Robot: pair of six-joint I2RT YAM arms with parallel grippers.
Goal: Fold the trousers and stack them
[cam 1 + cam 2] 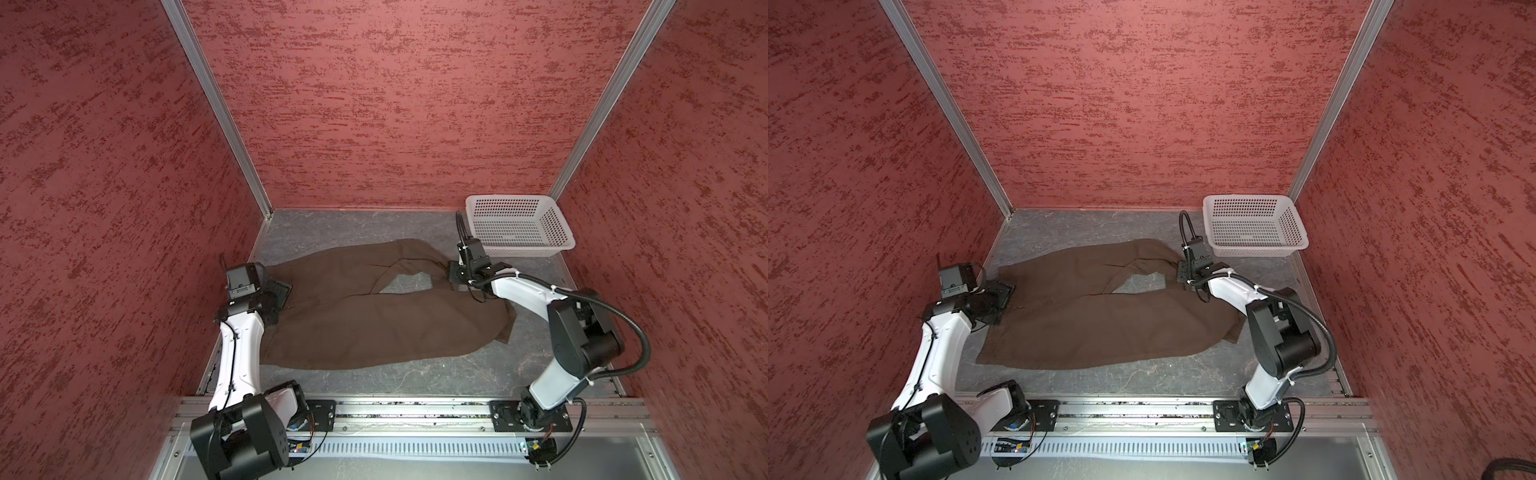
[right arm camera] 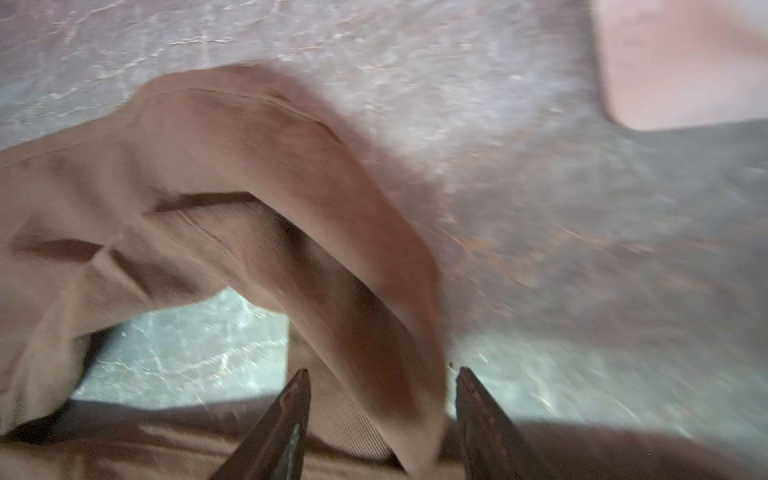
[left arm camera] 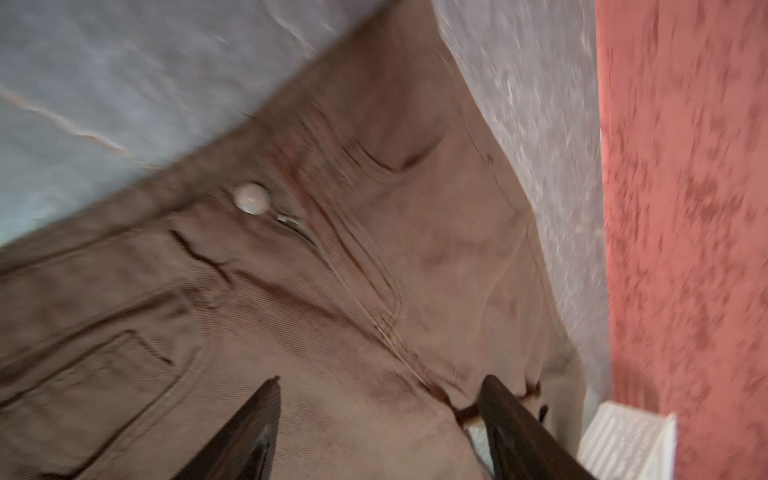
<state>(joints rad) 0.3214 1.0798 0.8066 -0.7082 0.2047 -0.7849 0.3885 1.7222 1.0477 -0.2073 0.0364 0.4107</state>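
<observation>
The dark brown trousers [image 1: 374,328] [image 1: 1100,328] lie spread on the grey table, waistband to the left and legs running right. The far leg bends back on itself and leaves a gap of bare table. My left gripper [image 1: 284,296] [image 1: 1005,296] hovers over the waistband end. In the left wrist view it [image 3: 380,384] is open above the fly seam, below the pale button [image 3: 250,198]. My right gripper [image 1: 453,277] [image 1: 1183,275] is at the bend of the far leg. In the right wrist view it [image 2: 382,374] is open, its fingers either side of the leg cloth [image 2: 249,145].
A white perforated basket [image 1: 557,226] [image 1: 1292,224] stands at the back right corner, just behind the right gripper. Red textured walls enclose the table on three sides. The left wall is close to the left arm. Bare grey table [image 1: 415,374] shows in front of the trousers.
</observation>
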